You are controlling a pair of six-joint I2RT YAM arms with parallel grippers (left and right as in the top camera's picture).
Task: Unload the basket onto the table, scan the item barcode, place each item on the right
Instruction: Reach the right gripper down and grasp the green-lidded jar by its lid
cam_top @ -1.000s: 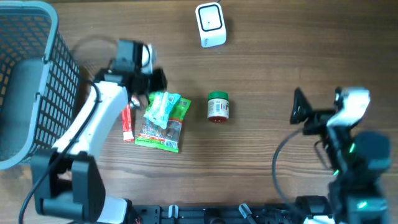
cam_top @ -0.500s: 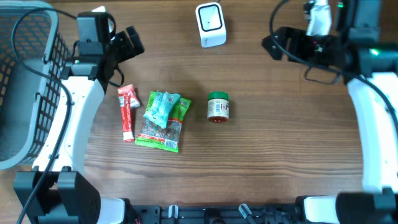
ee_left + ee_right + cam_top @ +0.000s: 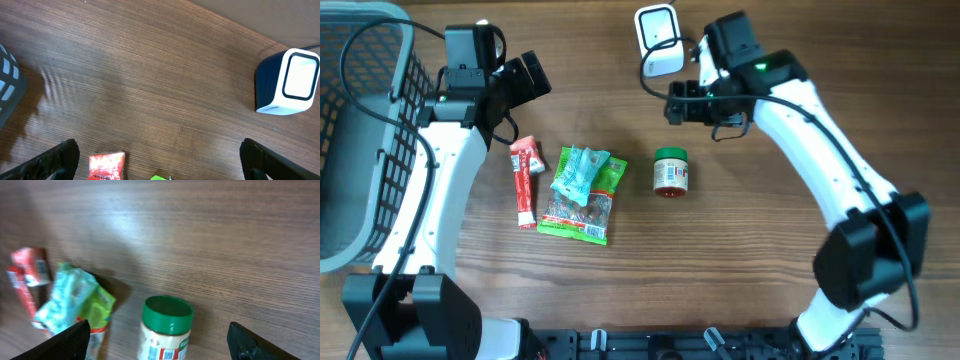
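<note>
The scanner [image 3: 658, 40], a white box with a dark-framed window, stands at the back centre; the left wrist view shows it as well [image 3: 290, 82]. A green-lidded jar [image 3: 670, 172] lies mid-table, with a small barcode on its label in the right wrist view [image 3: 167, 325]. My right gripper [image 3: 695, 105] hovers open just behind and above the jar, whose lid is not yet between the wide-apart fingers [image 3: 160, 337]. My left gripper [image 3: 525, 80] is open and empty [image 3: 160, 162], raised behind a red packet [image 3: 525, 180].
A green and teal snack bag [image 3: 582, 195] lies between the red packet and the jar. A grey mesh basket [image 3: 360, 130] fills the left edge. The right arm arches across the table's right half.
The left gripper let go near the red packet and drew back up, opening. The right arm swung from the front right, round the back, to above the jar.
</note>
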